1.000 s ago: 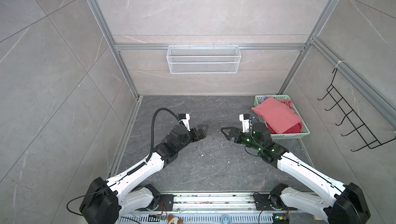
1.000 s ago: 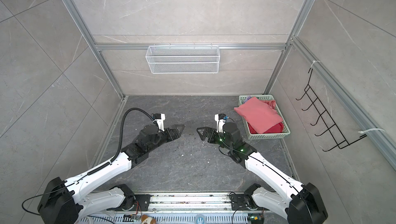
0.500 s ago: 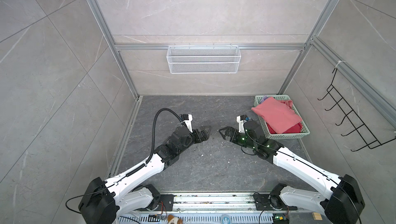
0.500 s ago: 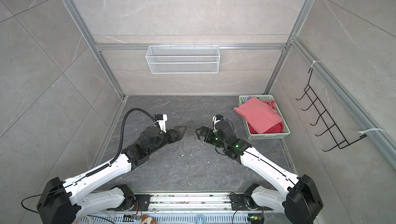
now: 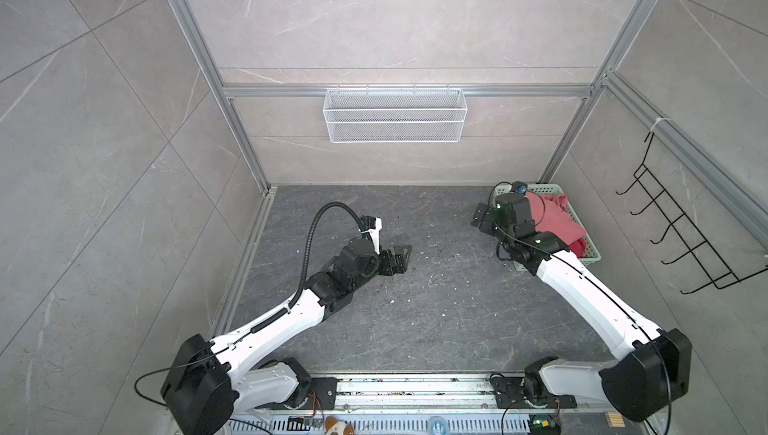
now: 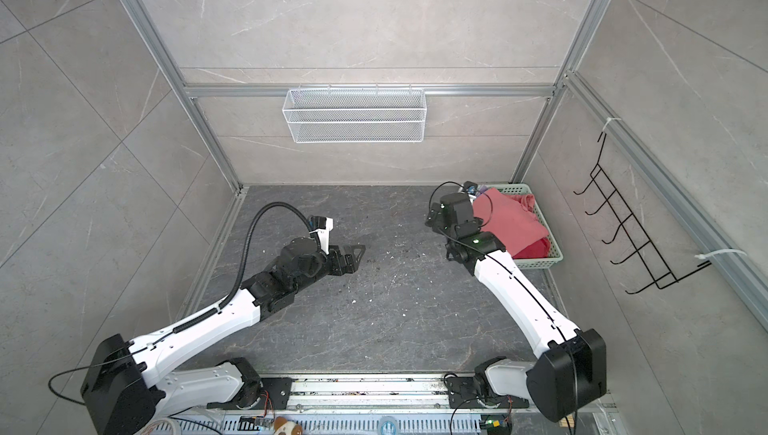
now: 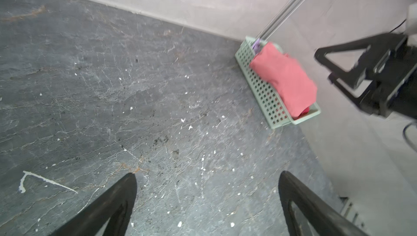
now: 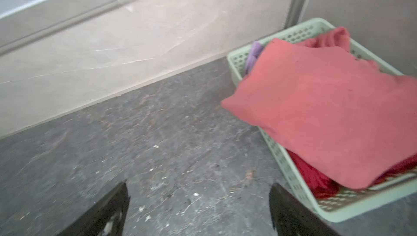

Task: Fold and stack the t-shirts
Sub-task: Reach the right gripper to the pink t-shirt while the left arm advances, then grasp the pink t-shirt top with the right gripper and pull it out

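Note:
The t-shirts lie heaped in a mint-green basket [image 5: 592,260] at the back right corner. A salmon-pink one [image 5: 555,221] [image 8: 327,101] is on top and hangs over the basket's left wall. A deep-red one [image 6: 534,248] [image 8: 311,176] lies under it, and a lilac one [image 8: 253,54] peeks out at the far end. My right gripper [image 5: 482,221] [image 8: 198,185] hovers just left of the basket, open and empty. My left gripper [image 5: 401,256] [image 7: 206,175] stands open and empty over the floor's middle left.
A white wire shelf [image 5: 395,115] hangs on the back wall and a black hook rack [image 5: 681,229] on the right wall. The dark stone floor [image 5: 436,308] carries white specks. Aluminium posts stand in the corners. In the left wrist view the right gripper [image 7: 323,66] shows beside the basket [image 7: 264,92].
My right arm has swung back and to the right, from the floor's middle to the basket's left side. The left gripper has hardly moved. Both stayed open.

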You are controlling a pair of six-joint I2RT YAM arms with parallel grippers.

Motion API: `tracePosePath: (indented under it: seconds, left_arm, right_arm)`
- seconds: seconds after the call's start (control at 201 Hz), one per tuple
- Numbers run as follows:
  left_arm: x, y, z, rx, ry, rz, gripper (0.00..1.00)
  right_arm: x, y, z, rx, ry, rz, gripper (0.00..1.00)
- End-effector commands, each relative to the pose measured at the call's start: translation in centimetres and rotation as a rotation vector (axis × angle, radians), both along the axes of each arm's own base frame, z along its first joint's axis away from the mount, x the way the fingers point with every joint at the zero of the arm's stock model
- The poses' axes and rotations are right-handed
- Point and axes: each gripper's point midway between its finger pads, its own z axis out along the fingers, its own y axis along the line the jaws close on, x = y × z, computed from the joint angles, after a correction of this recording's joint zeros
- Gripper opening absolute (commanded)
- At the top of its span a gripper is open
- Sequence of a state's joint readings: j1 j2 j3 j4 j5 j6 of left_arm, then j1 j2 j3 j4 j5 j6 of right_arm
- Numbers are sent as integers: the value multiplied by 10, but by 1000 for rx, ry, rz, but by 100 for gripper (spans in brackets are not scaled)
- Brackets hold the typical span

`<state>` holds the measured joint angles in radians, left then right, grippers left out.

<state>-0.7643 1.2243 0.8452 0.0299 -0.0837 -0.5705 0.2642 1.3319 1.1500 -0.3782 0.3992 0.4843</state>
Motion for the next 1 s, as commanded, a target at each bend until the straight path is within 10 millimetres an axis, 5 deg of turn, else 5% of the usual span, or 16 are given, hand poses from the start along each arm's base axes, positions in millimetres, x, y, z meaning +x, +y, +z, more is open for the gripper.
tracePosePath:
  seconds: [0.0, 0.189, 0.343, 0.702, 0.99]
  left_arm:
    - [7, -18, 14, 21, -39, -72, 100]
    - [18, -42, 17, 25, -40, -133, 100]
    - [35, -60, 10, 40, -28, -144, 100]
    - [62, -108, 14, 6, 33, -208, 100]
    - [69, -120, 16, -40, 65, -198, 99]
  right_arm:
    - [-2, -49, -22, 7, 75, -81, 97]
    - [-2, -125, -52, 144, 95, -212, 96]
    - [-3, -165, -79, 278, 99, -266, 89]
    - [4, -198, -126, 315, 136, -300, 82]
    - [17, -212, -142, 310, 133, -292, 76]
